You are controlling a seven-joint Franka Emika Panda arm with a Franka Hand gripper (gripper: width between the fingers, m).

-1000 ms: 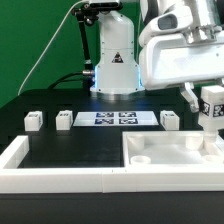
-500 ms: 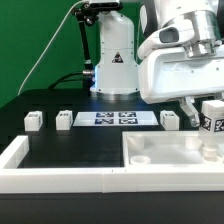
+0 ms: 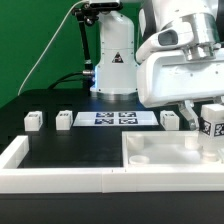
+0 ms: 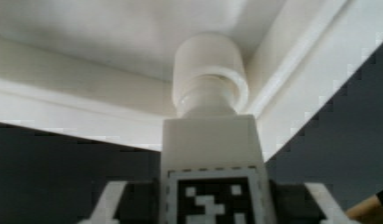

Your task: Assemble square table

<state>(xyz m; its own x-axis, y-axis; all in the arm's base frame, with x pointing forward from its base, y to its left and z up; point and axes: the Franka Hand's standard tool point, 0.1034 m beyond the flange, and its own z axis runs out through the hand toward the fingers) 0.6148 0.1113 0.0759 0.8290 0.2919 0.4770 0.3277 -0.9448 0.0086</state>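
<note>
We see the gripper (image 3: pixel 206 120) pinching a table leg (image 3: pixel 214 124) between its fingers (image 4: pixel 113 203), tag facing outward. The leg stands upright over a corner of the table top (image 3: pixel 165 176). We cannot tell whether it touches.

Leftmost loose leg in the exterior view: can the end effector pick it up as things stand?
Probably not yet. The end effector is shut on another leg above the square top, so its jaws are taken. The leftmost leg itself stands in the open, with nothing over it.
</note>
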